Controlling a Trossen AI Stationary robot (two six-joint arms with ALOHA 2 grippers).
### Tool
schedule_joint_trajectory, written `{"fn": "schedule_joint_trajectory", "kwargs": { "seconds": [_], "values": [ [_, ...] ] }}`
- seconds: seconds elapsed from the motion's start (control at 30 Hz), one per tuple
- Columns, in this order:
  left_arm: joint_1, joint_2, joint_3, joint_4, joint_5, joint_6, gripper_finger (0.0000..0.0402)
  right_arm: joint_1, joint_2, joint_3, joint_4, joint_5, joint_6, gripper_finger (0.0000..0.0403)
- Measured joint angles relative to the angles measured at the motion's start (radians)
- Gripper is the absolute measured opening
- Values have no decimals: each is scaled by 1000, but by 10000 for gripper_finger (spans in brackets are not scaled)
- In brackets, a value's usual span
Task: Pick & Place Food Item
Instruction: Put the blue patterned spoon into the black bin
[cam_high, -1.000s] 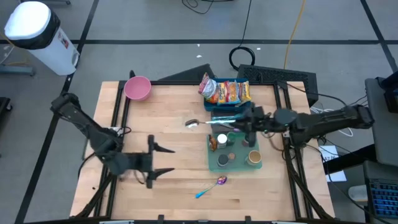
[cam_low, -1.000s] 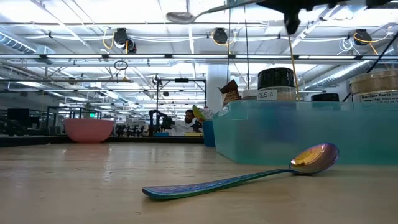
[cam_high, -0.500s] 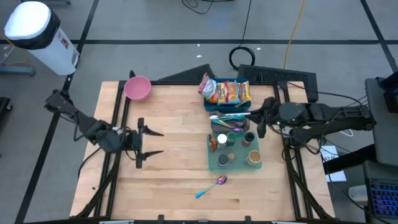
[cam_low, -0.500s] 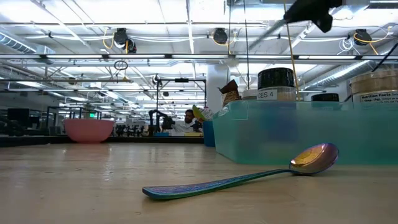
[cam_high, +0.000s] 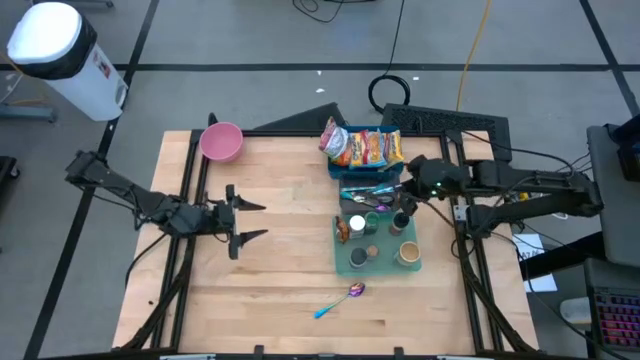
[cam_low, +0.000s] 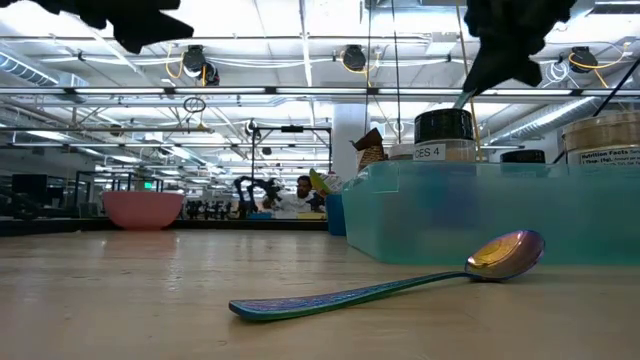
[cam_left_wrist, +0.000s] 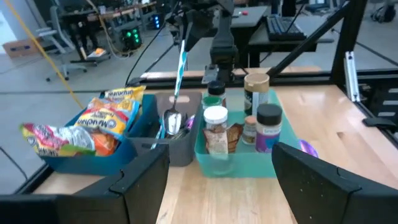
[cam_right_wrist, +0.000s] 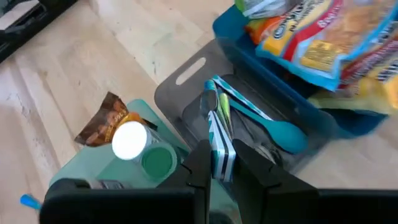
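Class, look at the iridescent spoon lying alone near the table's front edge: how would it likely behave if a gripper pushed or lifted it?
The spoon looks like rigid, glossy metal, so probably stiff and slippery. Lying flat, it would likely slide or pivot when pushed. Its thin handle may be hard to grip.

We see a pink bowl (cam_high: 221, 141) near the table's (cam_high: 280, 260) far left corner, and a loose iridescent spoon (cam_high: 343, 296) lying on bare wood near the front edge. A teal tray (cam_high: 350, 268) of jars sits toward the right edge, among them a white-lidded jar (cam_left_wrist: 216, 127) and a black-lidded one (cam_left_wrist: 268, 126). Just behind the tray, a grey bin (cam_right_wrist: 186, 87) holds utensils, including a teal spoon (cam_right_wrist: 273, 127). Off the table, a white bin (cam_high: 58, 55) stands on the floor
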Motion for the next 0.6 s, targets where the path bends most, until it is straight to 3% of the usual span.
{"fn": "schedule_joint_trajectory", "kwargs": {
  "seconds": [0.2, 0.6],
  "values": [
    [12, 4, -17, -2, 0, -44, 285, -49, 77, -67, 146, -79, -44, 27],
    [11, 5, -18, -3, 0, -46, 285, -80, 178, -86, 232, -77, -82, 50]
  ]
}}
